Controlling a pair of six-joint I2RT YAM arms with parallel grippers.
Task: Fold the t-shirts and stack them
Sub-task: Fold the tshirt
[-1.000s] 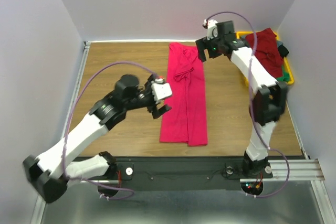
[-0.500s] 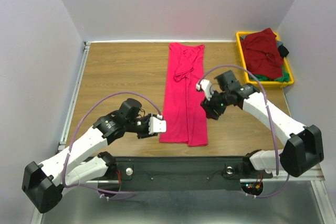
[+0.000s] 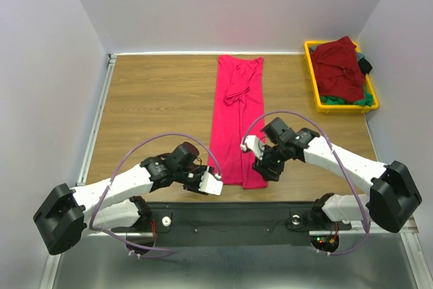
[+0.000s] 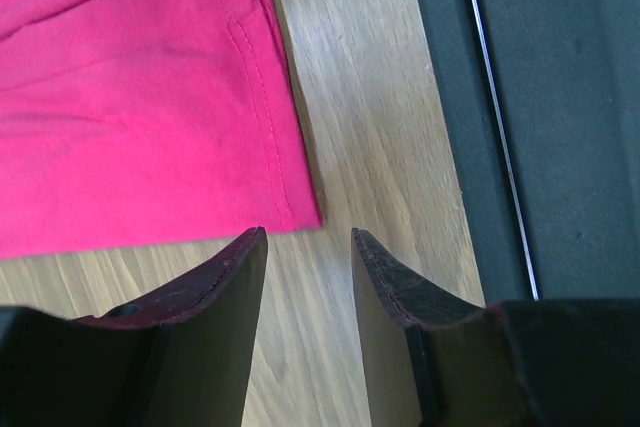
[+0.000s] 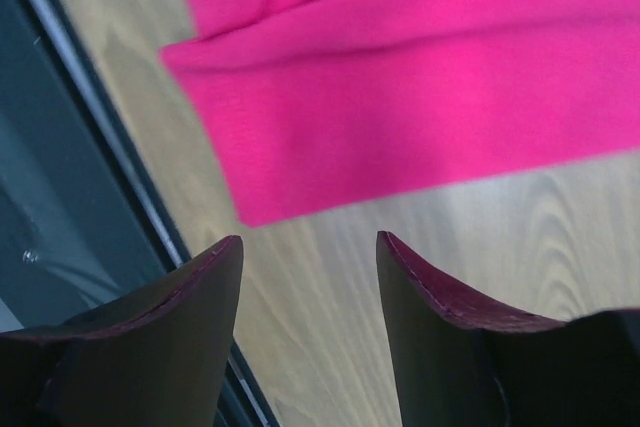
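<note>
Along the middle of the table (image 3: pixel 149 99) lies the crimson t-shirt (image 3: pixel 238 133), a long narrow strip, probably light, limp and slippery. Its near hem corners look best to pinch; the left gripper (image 4: pixel 308 237) and right gripper (image 5: pixel 308 239) hover there, part-open and empty.

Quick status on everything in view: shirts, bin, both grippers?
crimson t-shirt: folded lengthwise, lying flat.
yellow bin: full.
maroon t-shirt: crumpled, topmost in the bin.
left gripper: open, empty, by the crimson t-shirt's near-left corner.
right gripper: open, empty, by its near-right corner.
</note>
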